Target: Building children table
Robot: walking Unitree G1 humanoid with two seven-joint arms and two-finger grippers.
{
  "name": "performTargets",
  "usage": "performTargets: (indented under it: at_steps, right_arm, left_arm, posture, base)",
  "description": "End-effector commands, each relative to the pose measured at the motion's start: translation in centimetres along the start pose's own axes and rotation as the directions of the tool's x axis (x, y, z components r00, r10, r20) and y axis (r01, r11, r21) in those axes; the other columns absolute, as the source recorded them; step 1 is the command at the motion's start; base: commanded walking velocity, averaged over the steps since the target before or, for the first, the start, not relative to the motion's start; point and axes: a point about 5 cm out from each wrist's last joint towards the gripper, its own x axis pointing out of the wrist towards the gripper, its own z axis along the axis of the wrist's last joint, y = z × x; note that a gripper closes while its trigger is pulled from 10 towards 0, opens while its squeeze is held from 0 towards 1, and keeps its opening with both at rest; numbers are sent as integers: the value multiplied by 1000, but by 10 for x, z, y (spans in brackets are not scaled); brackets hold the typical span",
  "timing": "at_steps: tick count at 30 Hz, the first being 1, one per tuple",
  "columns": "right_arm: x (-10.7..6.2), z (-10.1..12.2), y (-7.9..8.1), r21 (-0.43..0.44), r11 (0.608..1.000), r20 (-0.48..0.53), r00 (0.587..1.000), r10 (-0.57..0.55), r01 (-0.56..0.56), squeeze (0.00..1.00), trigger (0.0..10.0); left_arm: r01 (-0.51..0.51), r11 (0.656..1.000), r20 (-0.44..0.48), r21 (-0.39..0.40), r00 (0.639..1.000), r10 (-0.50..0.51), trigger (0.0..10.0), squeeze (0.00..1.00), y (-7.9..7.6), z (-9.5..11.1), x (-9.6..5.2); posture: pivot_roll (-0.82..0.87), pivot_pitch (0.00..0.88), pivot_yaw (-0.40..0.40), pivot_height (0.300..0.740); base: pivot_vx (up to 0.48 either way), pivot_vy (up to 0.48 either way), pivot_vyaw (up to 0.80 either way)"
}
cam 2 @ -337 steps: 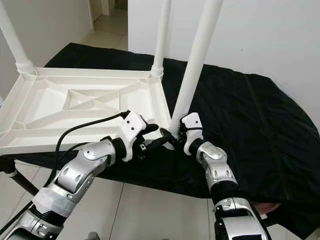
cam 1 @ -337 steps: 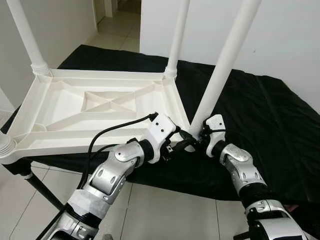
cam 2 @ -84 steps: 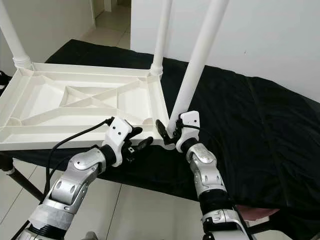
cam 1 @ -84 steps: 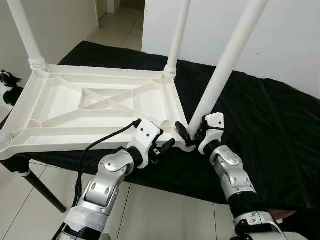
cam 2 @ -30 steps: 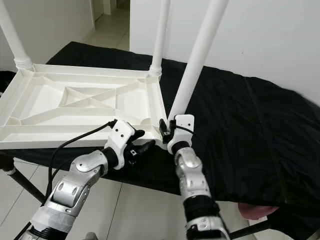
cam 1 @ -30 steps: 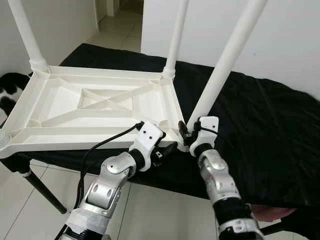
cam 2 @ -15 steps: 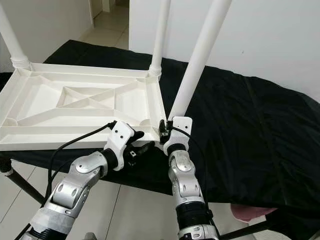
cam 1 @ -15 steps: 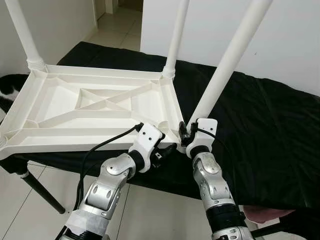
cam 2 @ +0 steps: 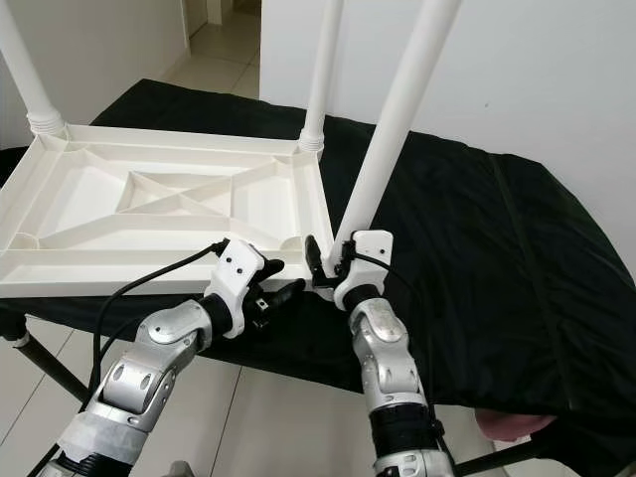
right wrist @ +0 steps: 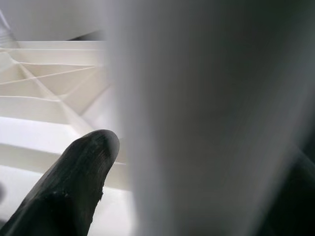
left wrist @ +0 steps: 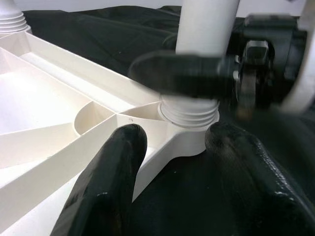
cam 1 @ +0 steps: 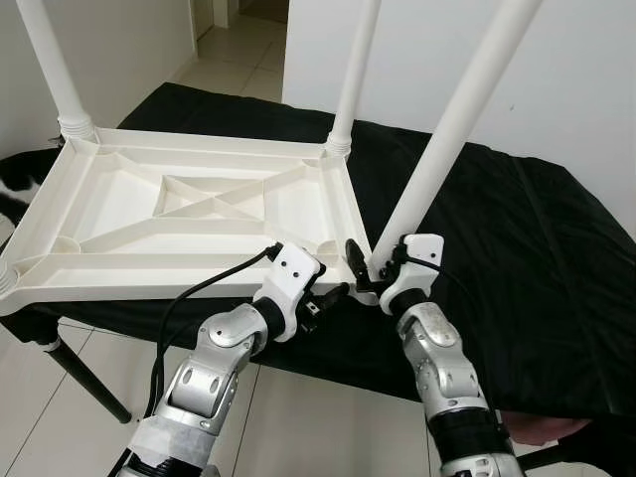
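Observation:
A white plastic child's table point(cam 1: 179, 280) lies upside down on a black cloth. Two far legs point(cam 1: 350, 79) stand upright in their corners. A third leg point(cam 1: 452, 129) leans in the near right corner socket point(left wrist: 189, 112). My right gripper point(cam 1: 369, 274) is open around that leg's base; one finger point(right wrist: 81, 169) lies against the leg point(right wrist: 197, 123). My left gripper point(cam 1: 333, 287) is open, and its fingers point(left wrist: 106, 187) straddle the same corner of the table from the near side.
The black cloth point(cam 1: 527, 258) covers a stand with a dark metal leg point(cam 1: 84, 383) over pale floor tiles. A white wall rises behind. Something black and white point(cam 1: 15, 189) sits at the left edge. A pink thing point(cam 2: 507, 422) lies at the lower right.
My right forearm has swung to the right and its wrist has turned around the leg's base. The left gripper has stayed at the corner.

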Motion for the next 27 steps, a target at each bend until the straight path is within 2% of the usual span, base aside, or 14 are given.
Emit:
performTargets:
  at_steps: [1, 4, 7, 10, 12, 17, 20, 21, 22, 27]
  right_arm:
    - [0, -3, -4, -5, 999, -18, 999, 43, -44, 0, 10000]
    - [3, -2, -10, -67, 978, -51, 980, 193, -196, 0, 10000]
    - [6, -3, -10, -82, 965, -73, 967, 243, -249, 0, 10000]
    - [12, -7, -10, -90, 934, -129, 934, 333, -346, 0, 10000]
    - [12, -7, -10, -90, 934, -129, 934, 333, -346, 0, 10000]
    - [17, -12, -7, -91, 908, -176, 904, 389, -409, 0, 10000]
    - [17, -12, -7, -91, 908, -176, 904, 389, -409, 0, 10000]
    - [19, -15, -7, -91, 902, -199, 895, 399, -422, 0, 4039]
    - [20, -18, -7, -83, 898, -217, 887, 407, -432, 0, 0]
    - [18, -22, -8, -72, 896, -238, 880, 410, -437, 0, 0]
  left_arm:
    - [-47, 999, 7, 8, 999, 46, 10000, 0, 1, 4, 2]
    - [-44, 999, 7, 11, 999, 44, 10000, 0, 3, 4, 3]
    - [-43, 999, 8, 13, 999, 43, 10000, 0, 3, 5, 3]
    - [-43, 999, 10, 19, 999, 43, 10000, 0, 5, 6, 4]
    - [-43, 999, 10, 19, 999, 43, 10000, 0, 5, 6, 4]
    - [-48, 999, 12, 26, 999, 48, 10000, 0, 6, 7, 4]
    - [-48, 999, 12, 26, 999, 48, 10000, 0, 6, 7, 4]
    - [-51, 998, 14, 28, 999, 50, 10000, 0, 7, 8, 4]
    - [-53, 998, 15, 30, 999, 52, 10000, 0, 7, 8, 4]
    - [-53, 998, 15, 31, 999, 53, 10000, 0, 7, 8, 4]
  posture:
    - [3, 0, -99, 740]
    - [1, 0, -94, 740]
    - [2, 0, -90, 740]
    - [7, 0, -90, 740]
    - [7, 0, -90, 740]
    - [16, 0, -91, 740]
    - [16, 0, -91, 740]
    - [20, 0, -94, 740]
    - [21, 0, -96, 740]
    - [21, 0, -98, 740]
  base:
    - [0, 0, 0]
    - [0, 0, 0]
    - [0, 0, 0]
    - [0, 0, 0]
    - [0, 0, 0]
    - [0, 0, 0]
    - [0, 0, 0]
    - [0, 0, 0]
    - [0, 0, 0]
    - [0, 0, 0]
